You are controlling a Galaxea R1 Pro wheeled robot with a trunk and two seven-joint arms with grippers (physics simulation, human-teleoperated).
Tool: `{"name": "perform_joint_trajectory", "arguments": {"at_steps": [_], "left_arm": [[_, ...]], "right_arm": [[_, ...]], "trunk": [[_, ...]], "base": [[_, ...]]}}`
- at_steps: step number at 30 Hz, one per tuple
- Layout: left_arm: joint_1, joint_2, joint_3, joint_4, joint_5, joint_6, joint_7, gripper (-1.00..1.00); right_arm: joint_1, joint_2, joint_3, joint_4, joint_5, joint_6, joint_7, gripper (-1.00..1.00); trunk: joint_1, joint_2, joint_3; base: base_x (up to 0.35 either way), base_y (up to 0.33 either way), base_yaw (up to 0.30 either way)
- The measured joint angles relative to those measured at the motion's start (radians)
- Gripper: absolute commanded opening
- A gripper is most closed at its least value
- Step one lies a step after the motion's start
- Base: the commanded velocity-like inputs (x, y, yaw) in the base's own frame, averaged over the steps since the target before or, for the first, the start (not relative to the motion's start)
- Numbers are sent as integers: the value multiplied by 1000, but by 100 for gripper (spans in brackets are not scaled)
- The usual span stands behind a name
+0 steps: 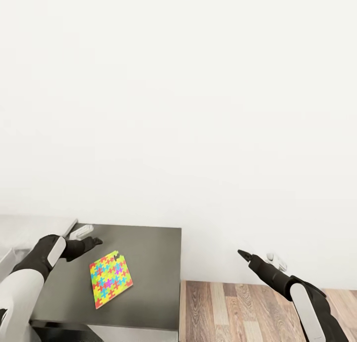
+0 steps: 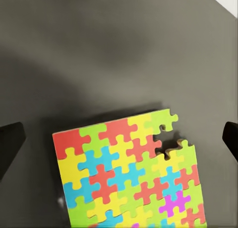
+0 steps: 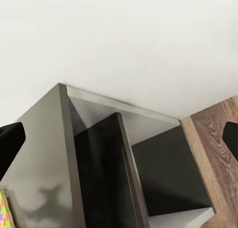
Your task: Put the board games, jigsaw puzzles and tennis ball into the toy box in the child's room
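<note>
Here, one puzzle (image 1: 110,278) was seen flat on the dark top (image 1: 153,282), beneath the left gripper (image 1: 94,241), whose fingers were spread apart. Being thin, light and likely floppy, it should be pinched at an edge. The right gripper (image 1: 241,253) was held off the top; its fingers were spread apart too.

A jigsaw puzzle (image 1: 111,278) lay flat on the lower top (image 1: 148,262) of the table, nearer its left side, with the wall (image 1: 198,108) behind and the plank floor (image 1: 238,307) to the right of the top. The left gripper (image 1: 91,242) hung over the top just left of and behind the puzzle, seemingly not touching it. The right gripper (image 1: 243,254) was well apart to the right, above the floor.
</note>
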State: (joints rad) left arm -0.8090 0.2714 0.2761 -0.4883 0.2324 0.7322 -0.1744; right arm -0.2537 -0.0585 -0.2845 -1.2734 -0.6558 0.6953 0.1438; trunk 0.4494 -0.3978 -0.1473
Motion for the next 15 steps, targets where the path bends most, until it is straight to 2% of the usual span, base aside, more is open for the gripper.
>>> {"name": "perform_joint_trajectory", "arguments": {"at_steps": [6, 15], "left_arm": [[0, 15, -3, 1, -3, 9, -75, 100], [0, 14, -8, 1, -8, 4, -98, 100]], "right_arm": [[0, 0, 0, 1, 0, 0, 0, 100], [0, 0, 0, 1, 0, 0, 0, 100]], "trunk": [[0, 0, -10], [0, 0, -25]], "base": [[0, 0, 0], [0, 0, 0]]}}
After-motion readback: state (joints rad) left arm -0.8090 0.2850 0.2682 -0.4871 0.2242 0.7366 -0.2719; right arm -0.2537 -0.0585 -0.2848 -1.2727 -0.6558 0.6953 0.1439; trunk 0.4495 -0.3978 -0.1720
